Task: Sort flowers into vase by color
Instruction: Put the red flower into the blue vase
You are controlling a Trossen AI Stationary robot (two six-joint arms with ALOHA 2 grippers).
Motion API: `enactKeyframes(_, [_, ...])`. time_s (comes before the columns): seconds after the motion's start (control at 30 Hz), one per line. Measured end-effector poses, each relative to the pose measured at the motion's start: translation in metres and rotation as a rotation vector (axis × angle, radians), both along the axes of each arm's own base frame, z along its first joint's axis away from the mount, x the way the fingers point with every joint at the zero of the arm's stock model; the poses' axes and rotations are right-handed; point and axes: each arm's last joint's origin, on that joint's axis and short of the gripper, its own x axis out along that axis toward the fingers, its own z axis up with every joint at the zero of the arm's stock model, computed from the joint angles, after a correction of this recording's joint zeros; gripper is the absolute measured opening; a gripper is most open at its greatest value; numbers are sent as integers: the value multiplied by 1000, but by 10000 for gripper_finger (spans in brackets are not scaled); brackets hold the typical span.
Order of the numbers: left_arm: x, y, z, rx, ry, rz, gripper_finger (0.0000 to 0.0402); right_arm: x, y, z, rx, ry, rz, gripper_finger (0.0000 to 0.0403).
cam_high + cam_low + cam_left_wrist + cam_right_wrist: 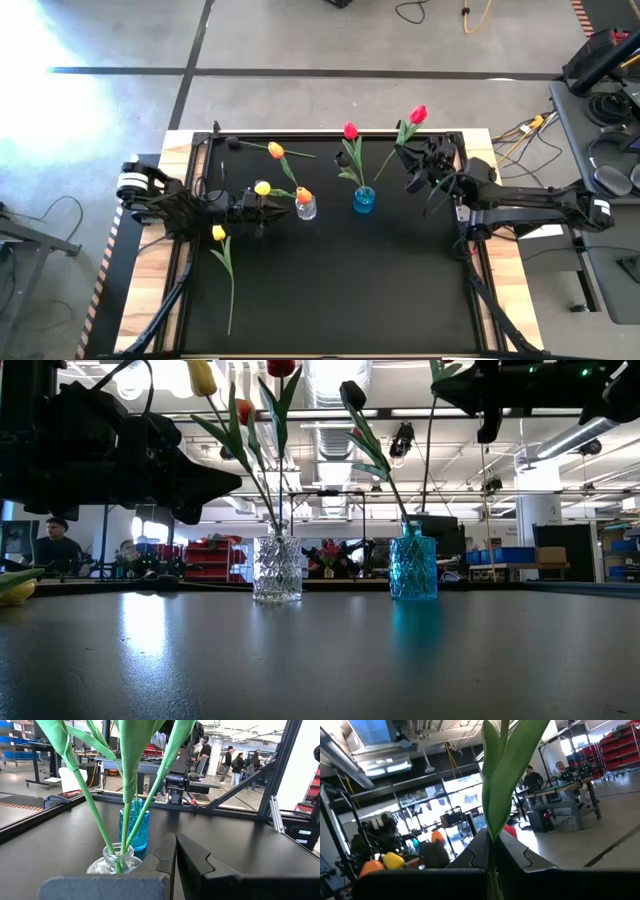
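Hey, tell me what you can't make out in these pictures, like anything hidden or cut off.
- Left pincer: in the high view its tips are lost against the black table.
- Red tulip held by the right pincer: the right wrist view shows only stem and leaf; the head is cut off by the edge.
- Clear vase: the low view's edge crops some flower heads.
- Blue vase: partly hidden behind green stems in the left wrist view.

Red tulip upright in blue vase; yellow tulip flat on table.
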Motion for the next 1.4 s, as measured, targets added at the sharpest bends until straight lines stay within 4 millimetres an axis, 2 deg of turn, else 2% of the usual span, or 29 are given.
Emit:
enactKeyframes(0.2, [0, 0, 0, 0, 0, 2, 0, 10, 18, 3, 15, -10, 24, 13])
enactKeyframes(0.33, [0, 0, 0, 0, 0, 2, 0, 21, 24, -4, 16, 27, 7, 12])
enactKeyframes(0.7, [0, 0, 0, 0, 0, 2, 0, 39, 23, -18, -22, 77, -14, 12])
enactKeyframes(1.23, [0, 0, 0, 0, 0, 2, 0, 61, 21, -52, -77, 287, -35, 13])
enactKeyframes(1.4, [0, 0, 0, 4, 0, 2, 0, 64, 19, -59, -74, 327, -71, 44])
